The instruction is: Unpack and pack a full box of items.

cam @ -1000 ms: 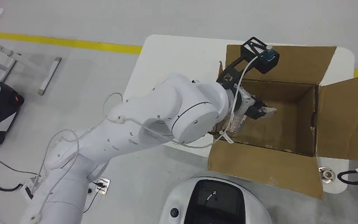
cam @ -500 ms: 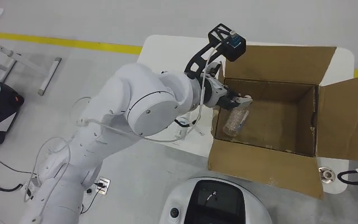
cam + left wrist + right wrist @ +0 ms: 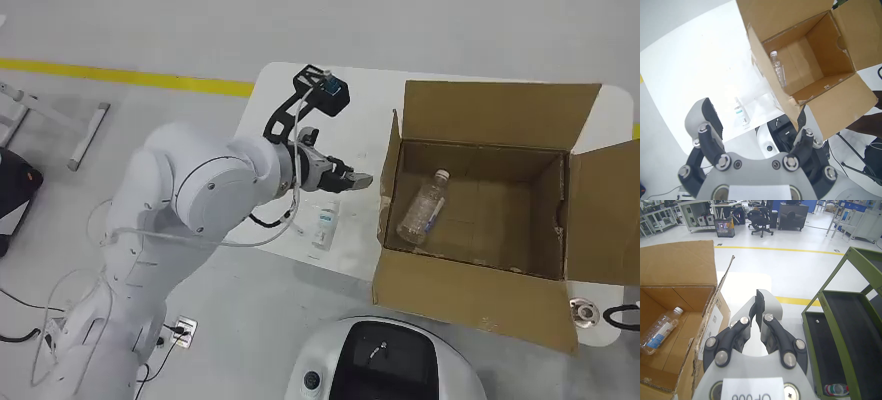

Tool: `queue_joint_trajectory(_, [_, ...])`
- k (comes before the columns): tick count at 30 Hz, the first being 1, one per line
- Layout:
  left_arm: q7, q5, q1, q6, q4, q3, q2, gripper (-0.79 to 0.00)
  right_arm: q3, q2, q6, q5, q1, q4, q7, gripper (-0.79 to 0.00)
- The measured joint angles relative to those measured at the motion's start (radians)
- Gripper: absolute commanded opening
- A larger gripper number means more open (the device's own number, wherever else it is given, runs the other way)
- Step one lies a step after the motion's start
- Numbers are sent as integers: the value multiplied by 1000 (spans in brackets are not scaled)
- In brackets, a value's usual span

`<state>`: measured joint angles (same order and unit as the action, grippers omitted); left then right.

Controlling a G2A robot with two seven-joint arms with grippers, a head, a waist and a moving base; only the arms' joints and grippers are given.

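Observation:
An open cardboard box [image 3: 470, 290] stands on the right part of the white table [image 3: 300, 100]. A clear plastic bottle [image 3: 422, 207] lies on the box floor against its left wall; it also shows in the wrist views as the clear bottle [image 3: 779, 69] [image 3: 660, 330]. A small white bottle [image 3: 323, 226] [image 3: 742, 113] lies on the table left of the box. My left gripper [image 3: 352, 180] [image 3: 757, 115] hovers open and empty above the table, just left of the box and over the small bottle. My right gripper [image 3: 758, 300] is shut and empty, beside the box's [image 3: 677, 256] outer wall.
The box's flaps stand open at the back and right. A green cart [image 3: 840, 321] stands beside the table on the right arm's side. A small round object [image 3: 585, 312] and a black cable [image 3: 620, 315] lie past the box's right corner.
My left gripper has let go of the clear bottle inside the box and pulled back left, out over the box wall to above the table. The bottle now lies in the box.

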<state>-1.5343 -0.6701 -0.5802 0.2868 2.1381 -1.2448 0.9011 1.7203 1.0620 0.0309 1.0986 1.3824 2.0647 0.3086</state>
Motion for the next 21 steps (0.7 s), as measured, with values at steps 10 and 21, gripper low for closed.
queue_joint_trajectory(10, [40,-48,-176,39,-52,-14,-25,0,0,0,0,0,0,0,0,-785])
queue_joint_trajectory(21, [104,-42,-257,103,-140,58,-25,0,0,0,0,0,0,0,0,-785])
